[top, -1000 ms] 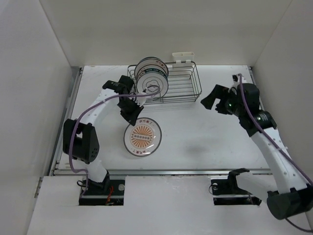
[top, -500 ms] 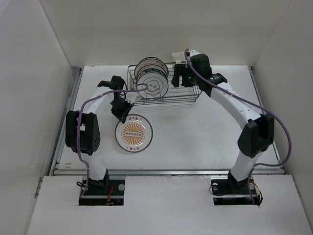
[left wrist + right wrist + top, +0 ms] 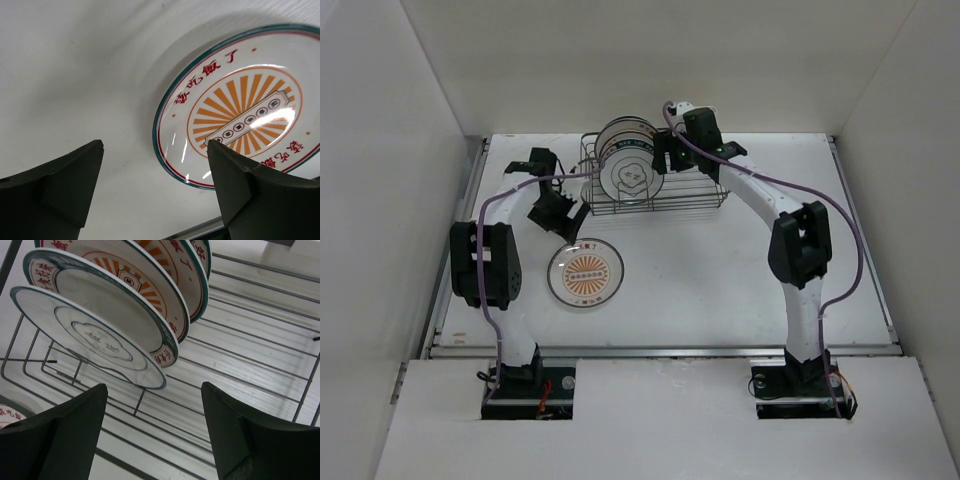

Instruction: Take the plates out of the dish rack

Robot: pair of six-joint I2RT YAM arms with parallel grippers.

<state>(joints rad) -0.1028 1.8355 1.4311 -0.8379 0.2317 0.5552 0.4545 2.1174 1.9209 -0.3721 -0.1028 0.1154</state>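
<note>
The left hand (image 3: 152, 155) hangs spread and empty above 1 sunburst plate (image 3: 240, 110) lying flat on the counter (image 3: 75, 65). In the dish rack (image 3: 260, 335), at least 3 plates (image 3: 625, 160) stand on edge, close together. The front plate (image 3: 85, 335) faces the right hand (image 3: 152, 390), which is also spread and holds nothing. Glazed ceramic is likely stiff, weighty, slick and easily chipped, so I'd pinch the front plate's upper rim and lift straight, clear of the wires.

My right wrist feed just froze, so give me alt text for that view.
Several plates stand on edge, leaning, in the wire dish rack, the nearest white with a teal rim, one behind showing an orange sunburst. The right gripper hangs open just before them, holding nothing.
</note>
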